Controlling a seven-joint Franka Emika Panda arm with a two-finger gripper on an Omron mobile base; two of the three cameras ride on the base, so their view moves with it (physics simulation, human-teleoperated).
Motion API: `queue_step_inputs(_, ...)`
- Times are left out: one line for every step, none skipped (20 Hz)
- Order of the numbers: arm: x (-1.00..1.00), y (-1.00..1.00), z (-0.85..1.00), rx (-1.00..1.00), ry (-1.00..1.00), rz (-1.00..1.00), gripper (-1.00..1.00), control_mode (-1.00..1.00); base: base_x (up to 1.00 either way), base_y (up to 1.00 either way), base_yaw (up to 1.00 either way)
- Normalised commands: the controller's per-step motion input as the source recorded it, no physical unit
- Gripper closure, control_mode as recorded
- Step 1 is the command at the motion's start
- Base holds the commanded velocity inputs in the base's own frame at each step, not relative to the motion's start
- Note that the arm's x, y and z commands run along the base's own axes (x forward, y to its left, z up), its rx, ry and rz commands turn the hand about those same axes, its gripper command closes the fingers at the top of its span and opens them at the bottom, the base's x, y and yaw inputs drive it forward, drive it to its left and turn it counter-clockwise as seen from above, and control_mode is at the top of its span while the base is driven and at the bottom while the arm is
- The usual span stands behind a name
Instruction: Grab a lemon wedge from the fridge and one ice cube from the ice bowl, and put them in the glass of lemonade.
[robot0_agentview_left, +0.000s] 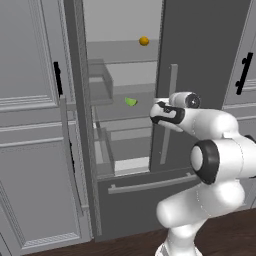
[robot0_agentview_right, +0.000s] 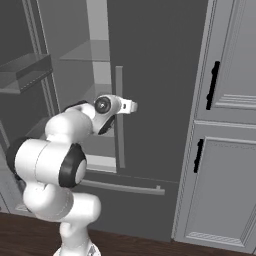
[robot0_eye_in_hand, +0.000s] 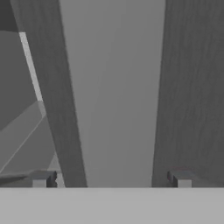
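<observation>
The fridge (robot0_agentview_left: 205, 55) stands with its left door swung open and its right door closed. On a glass shelf inside lies the lemon wedge (robot0_agentview_left: 130, 101), tiny and yellow-green. My gripper (robot0_agentview_left: 156, 111) (robot0_agentview_right: 132, 106) hovers at the right door's long pale bar handle (robot0_agentview_left: 170, 115) (robot0_agentview_right: 119, 120), to the right of the wedge and about level with it. In the hand view the gripper (robot0_eye_in_hand: 111, 178) is open, its fingertips (robot0_eye_in_hand: 41, 178) set wide on either side of the handle (robot0_eye_in_hand: 118, 87), holding nothing. The ice bowl and the glass of lemonade are out of view.
A small round orange fruit (robot0_agentview_left: 144, 41) sits on the shelf above the wedge. The open left door (robot0_agentview_left: 75, 100) carries clear bins (robot0_agentview_left: 100, 82). Below is a freezer drawer with a bar handle (robot0_agentview_left: 150, 183). Paneled grey cupboards (robot0_agentview_right: 225, 125) flank the fridge.
</observation>
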Motion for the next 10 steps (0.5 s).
queue_step_inputs(0.81, -0.05, -0.28, 0.0, 0.0, 0.0, 1.0, -1.0, 0.0, 0.0, 0.0)
queue_step_inputs(0.81, 0.0, -0.03, 0.0, 0.03, 0.0, 1.0, -1.0, 0.0, 0.0, 0.0)
queue_step_inputs(0.83, 0.0, 0.0, 0.0, 0.16, 0.0, 1.0, -1.0, 0.0, 0.0, 0.0)
queue_step_inputs(0.74, 0.0, 0.0, 0.0, 0.21, 0.0, 1.0, -1.0, 0.0, 0.0, 0.0)
queue_step_inputs(0.54, 0.0, 0.0, 0.0, 0.2, 0.0, 1.0, -1.0, 0.0, 0.0, 0.0)
queue_step_inputs(0.0, -0.24, 0.0, 0.01, 0.21, 0.0, 1.0, -1.0, 0.0, 0.0, 0.0)
queue_step_inputs(-0.2, -0.41, 0.0, 0.03, 0.27, 0.0, 1.0, -1.0, 0.0, 0.0, 0.0)
queue_step_inputs(-0.6, -0.54, 0.1, 0.05, 0.24, 0.0, 1.0, -1.0, 0.0, 0.0, 0.0)
queue_step_inputs(-0.84, -0.64, 0.21, 0.07, 0.2, 0.0, 1.0, -1.0, 0.0, 0.0, 0.0)
queue_step_inputs(-0.99, -0.71, 0.24, 0.09, 0.17, 0.0, 1.0, -1.0, 0.0, 0.0, 0.0)
